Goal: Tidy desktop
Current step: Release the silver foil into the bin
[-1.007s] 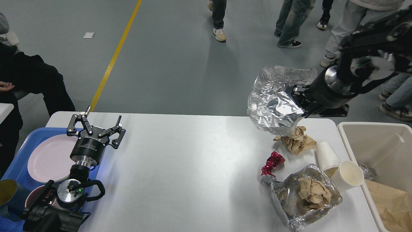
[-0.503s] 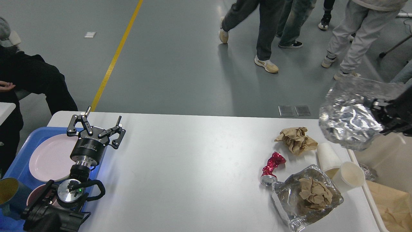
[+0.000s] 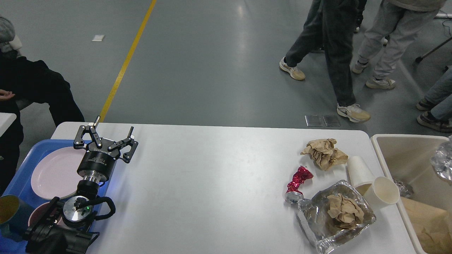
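Desktop (image 3: 212, 183): wide white tabletop, rounded corners, smooth matte finish, filling the lower part of the head view and bearing the litter listed below

Room: grey polished floor with soft reflections, one yellow painted line (image 3: 129, 58) running diagonally toward the table's far left corner; several standing people (image 3: 335, 53) at far right, seen from the waist down; a seated figure in black (image 3: 31, 91) at the left edge

Left side: blue plastic tray (image 3: 21, 165), glossy, overlapping the desktop's left edge and holding a pale pink round plate (image 3: 53, 173). My left gripper (image 3: 106, 139) hovers above the tray's right rim — black linkage fingers spread wide apart, nothing between them, on a black cylinder with a bright metal collar

Right side, clustered:
- crumpled brown paper ball (image 3: 324, 152), soft creases, near the far edge
- twisted red foil wrapper (image 3: 299, 178), shiny, touching a small silver can end
- two white paper cups (image 3: 370, 181), lying tipped, one nested behind the other, mouths toward me
- foil container (image 3: 335, 215), wrinkled silver, dented, with another brown paper wad inside, near the front edge

Beige plastic bin (image 3: 406, 155): rectangular, smooth walls, just beside the desktop's right end; brown paper and a scrap of foil lie inside. A crinkled mass of silver foil (image 3: 443, 162) shows at the frame's right edge over the bin

My right gripper is out of view
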Available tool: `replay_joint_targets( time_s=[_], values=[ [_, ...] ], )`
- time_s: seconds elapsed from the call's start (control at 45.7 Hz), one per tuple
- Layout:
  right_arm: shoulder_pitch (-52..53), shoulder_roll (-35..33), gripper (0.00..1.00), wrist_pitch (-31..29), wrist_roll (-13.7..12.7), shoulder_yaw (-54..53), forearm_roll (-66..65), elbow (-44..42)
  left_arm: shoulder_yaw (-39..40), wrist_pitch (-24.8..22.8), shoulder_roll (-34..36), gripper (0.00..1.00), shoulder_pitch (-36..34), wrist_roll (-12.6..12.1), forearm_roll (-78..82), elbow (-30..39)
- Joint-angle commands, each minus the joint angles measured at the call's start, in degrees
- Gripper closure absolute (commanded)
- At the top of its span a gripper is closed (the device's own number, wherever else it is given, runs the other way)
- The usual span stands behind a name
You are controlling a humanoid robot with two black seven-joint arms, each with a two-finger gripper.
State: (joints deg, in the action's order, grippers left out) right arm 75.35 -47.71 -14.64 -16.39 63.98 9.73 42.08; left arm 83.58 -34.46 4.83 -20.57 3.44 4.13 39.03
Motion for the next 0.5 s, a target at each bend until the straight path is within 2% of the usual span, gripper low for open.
replay_joint_targets(
  time_s=[0.0, 0.241, 0.372, 0.482],
  values=[
    [-17.5, 3.2, 1.0, 4.9, 0.2, -11.4, 0.0, -10.4, 0.0, 0.0, 0.0, 0.03, 0.0, 0.0, 0.0, 0.0],
    [-39.2, 18.3, 1.0, 10.4, 0.2, -17.7, 0.6, -32.4, 0.0, 0.0, 0.0, 0.03, 0.0, 0.0, 0.0, 0.0],
    [-44.5, 23.4, 1.0, 15.8, 0.1, -17.8, 0.9, -36.5, 0.0, 0.0, 0.0, 0.03, 0.0, 0.0, 0.0, 0.0],
    [-44.9, 24.2, 1.0, 16.5, 0.1, -18.0, 1.0, -36.5, 0.0, 0.0, 0.0, 0.03, 0.0, 0.0, 0.0, 0.0]
  ],
)
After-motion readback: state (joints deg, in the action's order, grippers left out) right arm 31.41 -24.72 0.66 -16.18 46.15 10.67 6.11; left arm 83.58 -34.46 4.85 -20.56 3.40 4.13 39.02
